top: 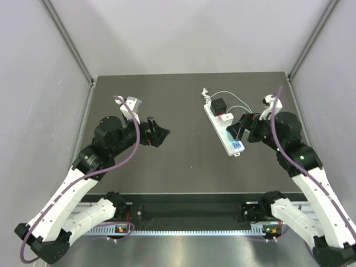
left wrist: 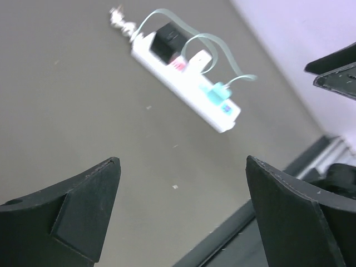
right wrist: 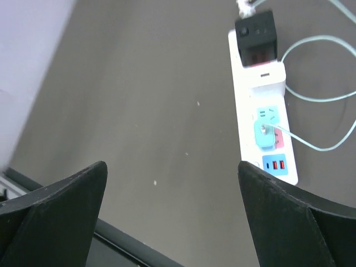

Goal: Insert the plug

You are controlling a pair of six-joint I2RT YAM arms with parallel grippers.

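Observation:
A white power strip (top: 223, 129) lies on the dark table at right of centre; it also shows in the left wrist view (left wrist: 183, 83) and the right wrist view (right wrist: 263, 105). A teal plug (right wrist: 265, 135) with a pale cable (right wrist: 320, 100) sits in one of the strip's sockets, near the blue USB panel (right wrist: 275, 164). A black adapter (right wrist: 255, 36) sits at the strip's far end. My left gripper (top: 160, 134) is open and empty, left of centre. My right gripper (top: 240, 129) is open and empty, just right of the strip.
The cable loops behind the strip toward the back right (top: 236, 97). Grey walls enclose the table on three sides. The table's front rail (top: 189, 211) runs between the arm bases.

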